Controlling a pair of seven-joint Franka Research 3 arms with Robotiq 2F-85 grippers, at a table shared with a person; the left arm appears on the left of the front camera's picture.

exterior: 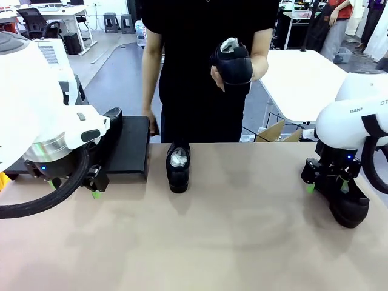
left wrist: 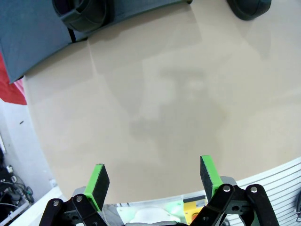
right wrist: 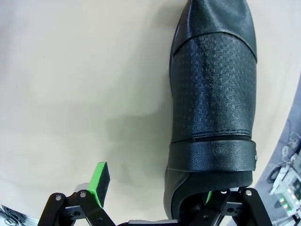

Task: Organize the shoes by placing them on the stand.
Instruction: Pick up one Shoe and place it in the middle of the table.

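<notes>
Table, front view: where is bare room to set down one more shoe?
Bare tabletop between the middle shoe and the right-side shoe, and along the whole near edge. The stand has bare room right of the far-left shoe. Crowded: the left gripper by the stand, the right gripper at the right-side shoe.

You see the right gripper point(right wrist: 155, 186) with jaws spread wide over the tan tabletop point(right wrist: 70, 84). A black textured shoe point(right wrist: 214, 94) lies lengthwise, its near end covering one finger and clear of the other's green pad point(right wrist: 99, 175).
</notes>
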